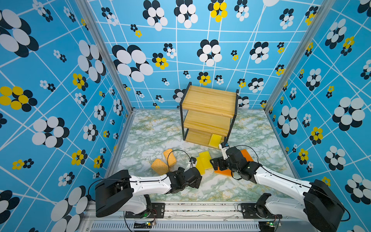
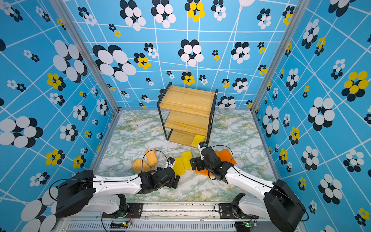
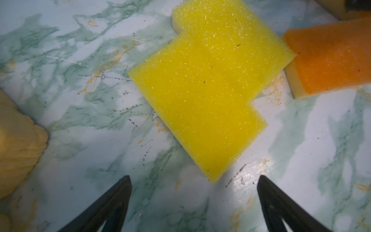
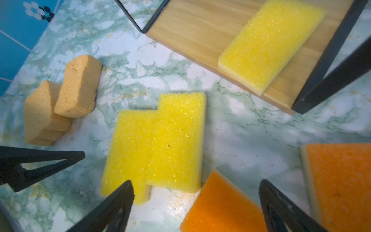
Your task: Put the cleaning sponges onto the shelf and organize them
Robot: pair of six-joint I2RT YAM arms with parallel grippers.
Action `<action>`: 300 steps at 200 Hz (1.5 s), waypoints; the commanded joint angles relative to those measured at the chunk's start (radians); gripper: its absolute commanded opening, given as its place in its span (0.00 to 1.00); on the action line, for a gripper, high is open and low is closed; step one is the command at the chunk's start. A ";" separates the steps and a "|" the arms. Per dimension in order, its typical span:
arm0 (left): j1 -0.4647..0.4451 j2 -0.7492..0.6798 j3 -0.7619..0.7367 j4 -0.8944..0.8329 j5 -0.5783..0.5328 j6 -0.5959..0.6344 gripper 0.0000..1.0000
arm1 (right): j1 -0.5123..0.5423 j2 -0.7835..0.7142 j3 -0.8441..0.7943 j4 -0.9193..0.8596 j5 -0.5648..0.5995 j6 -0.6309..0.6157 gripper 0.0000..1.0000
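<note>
Findings: the shelf (image 1: 208, 112) stands at the back of the marbled table (image 1: 152, 132). One yellow sponge (image 1: 215, 140) lies flat at the right end of its bottom board.

On the table in front of it, a yellow pair (image 4: 158, 144) lies side by side, touching. Two tan sponges (image 1: 164, 162) sit to the left of the pair, touching each other. The orange sponges (image 4: 220, 204) lie to the right, partly hidden under the right arm, but at least two can be seen.

The left gripper (image 3: 194, 178) has its jaws spread wide and empty, close to a yellow corner. The right gripper (image 4: 196, 182) has its jaws apart and empty, above the yellow pair and an orange sponge.

A white tag (image 1: 224, 149) on the right wrist bears lettering too small to read.
</note>
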 commanded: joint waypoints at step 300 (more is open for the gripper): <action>0.052 -0.415 -0.213 -0.100 -0.124 -0.073 0.99 | 0.356 0.382 0.341 -0.120 0.405 -0.011 0.99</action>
